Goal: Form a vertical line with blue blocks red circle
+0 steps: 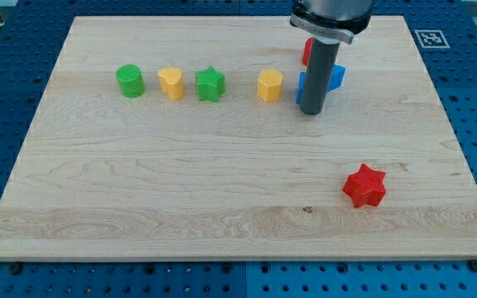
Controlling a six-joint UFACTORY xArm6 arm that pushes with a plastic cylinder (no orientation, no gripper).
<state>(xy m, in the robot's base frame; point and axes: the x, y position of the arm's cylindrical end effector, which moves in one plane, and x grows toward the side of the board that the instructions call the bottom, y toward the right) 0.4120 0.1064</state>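
My tip (311,112) rests on the board at the view's upper right, just in front of the blue blocks. A blue block (302,85) shows as a sliver left of the rod and another blue piece (336,76) shows right of it; the rod hides most of both, so their shapes cannot be made out. A red block (306,51), mostly hidden by the rod, sits just above them toward the view's top; its shape is unclear.
A row toward the view's upper left holds a green cylinder (130,81), a yellow heart (171,83), a green star (209,84) and a yellow hexagon (270,85). A red star (364,185) lies at the lower right. The wooden board (139,207) sits on a blue table.
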